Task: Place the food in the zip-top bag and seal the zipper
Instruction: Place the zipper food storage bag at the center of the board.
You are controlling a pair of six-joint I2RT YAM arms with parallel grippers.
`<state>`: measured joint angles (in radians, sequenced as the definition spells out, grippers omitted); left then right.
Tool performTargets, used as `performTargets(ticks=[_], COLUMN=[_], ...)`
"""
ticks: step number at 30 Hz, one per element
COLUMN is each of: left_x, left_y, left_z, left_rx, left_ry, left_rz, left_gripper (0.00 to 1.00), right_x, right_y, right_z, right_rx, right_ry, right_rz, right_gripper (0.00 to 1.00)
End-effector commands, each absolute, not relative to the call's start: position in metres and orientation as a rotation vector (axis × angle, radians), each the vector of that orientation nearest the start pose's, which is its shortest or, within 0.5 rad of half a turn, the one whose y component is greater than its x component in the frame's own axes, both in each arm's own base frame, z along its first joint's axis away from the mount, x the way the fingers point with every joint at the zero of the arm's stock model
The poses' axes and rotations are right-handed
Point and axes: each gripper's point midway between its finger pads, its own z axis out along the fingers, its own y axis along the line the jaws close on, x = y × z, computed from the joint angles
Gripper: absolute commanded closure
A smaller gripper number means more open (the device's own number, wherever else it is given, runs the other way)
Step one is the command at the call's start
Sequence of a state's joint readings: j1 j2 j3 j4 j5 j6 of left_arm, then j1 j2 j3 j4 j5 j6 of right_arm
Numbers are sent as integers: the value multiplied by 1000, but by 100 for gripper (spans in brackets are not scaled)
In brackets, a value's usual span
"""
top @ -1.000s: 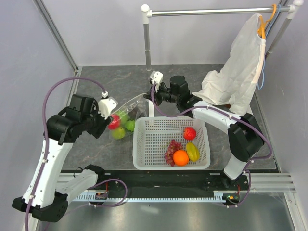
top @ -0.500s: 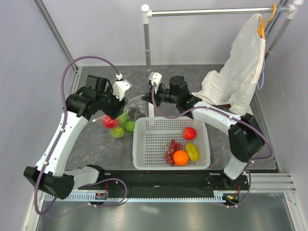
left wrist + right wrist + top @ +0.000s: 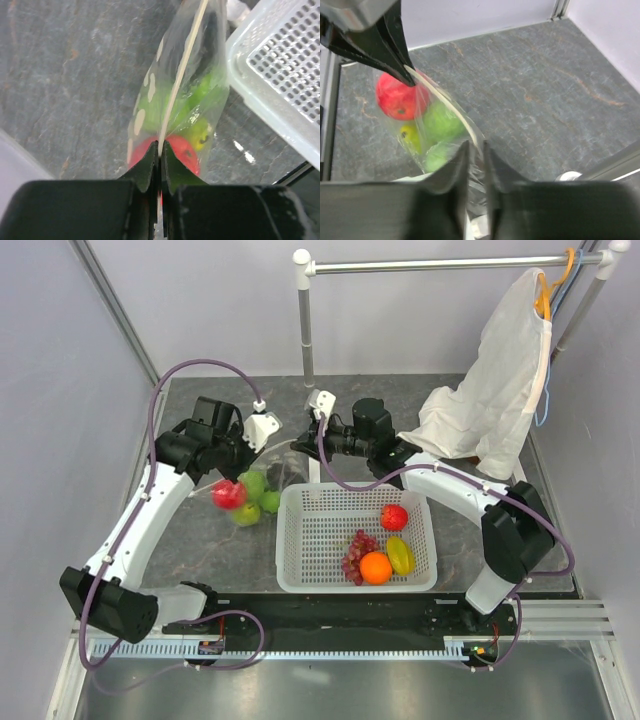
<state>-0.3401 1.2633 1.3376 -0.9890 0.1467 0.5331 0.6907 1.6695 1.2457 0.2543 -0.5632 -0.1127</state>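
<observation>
The left gripper (image 3: 160,150), pinched on the zipper (image 3: 182,65), is sliding toward the right gripper (image 3: 476,150), which is opening at the bag (image 3: 149,95); sealing is advancing.

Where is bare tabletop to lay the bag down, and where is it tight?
Bare tabletop: left of the basket, in front of the zip-top bag; and at the back between rack pole and garment. Crowded where the left gripper and right gripper are at the bag by the basket's back-left corner.

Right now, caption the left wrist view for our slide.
Left gripper pinches the zipper of a zip-top bag holding red apple and green fruit, beside the basket.
</observation>
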Motion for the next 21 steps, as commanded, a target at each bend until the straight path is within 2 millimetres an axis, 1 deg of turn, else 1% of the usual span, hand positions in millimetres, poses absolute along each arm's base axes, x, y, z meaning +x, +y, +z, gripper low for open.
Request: performTargets(ticks=[1,2,3,4,5,6,7,8,9,10,11,12,13,14,15,16,17,18,19,20,21], left_x=[297,302,309,319,327,334,344,354,360,372,381,390,401,408,417,418,417,408,397,385,363], left_y=[-77,-69,-63,-50,-46,-44,-40,-34,-32,-28,-23,-19,-13,-9,-5,-2,-1,-4,-6,-13,-16], left_z=[246,248,253,262,263,266,278,276,279,287,286,280,285,284,279,274,268,246,242,232,197], left_rx=[1109,1098,1089,1064,1058,1056,1054,1051,1061,1079,1086,1105,1129,1141,1186,1209,1236,1283,1336,1379,1443], left_ry=[2136,2139,2127,2114,2119,2112,2078,2087,2067,2015,2004,2007,1975,1971,1966,1971,1975,2000,1978,1966,2008], left_rz=[96,129,160,200,207,204,220,225,229,274,294,311,353,369,390,395,395,344,333,282,215], left_gripper=[98,98,98,98,98,98,98,98,98,98,98,98,98,98,98,98,98,98,98,98,98], right_x=[331,332,334,336,337,337,337,338,337,337,339,339,339,341,342,341,342,343,341,341,341], right_y=[393,392,392,390,390,388,386,384,383,380,378,376,374,371,369,367,364,361,358,354,352], right_z=[293,295,298,304,305,309,315,315,317,321,321,321,325,324,325,328,328,327,330,328,327], right_rx=[-1034,-1013,-997,-974,-959,-950,-941,-933,-927,-918,-907,-900,-896,-892,-887,-887,-882,-877,-876,-875,-874], right_ry=[1357,1373,1382,1384,1393,1394,1385,1394,1395,1394,1407,1415,1414,1424,1426,1421,1430,1435,1433,1444,1446], right_rz=[929,936,937,926,928,925,921,909,905,897,889,890,889,883,878,879,873,868,867,858,848], right_gripper=[61,48,28,21,16,8,5,2,2,2,2,2,2,2,2,2,2,2,2,2,2])
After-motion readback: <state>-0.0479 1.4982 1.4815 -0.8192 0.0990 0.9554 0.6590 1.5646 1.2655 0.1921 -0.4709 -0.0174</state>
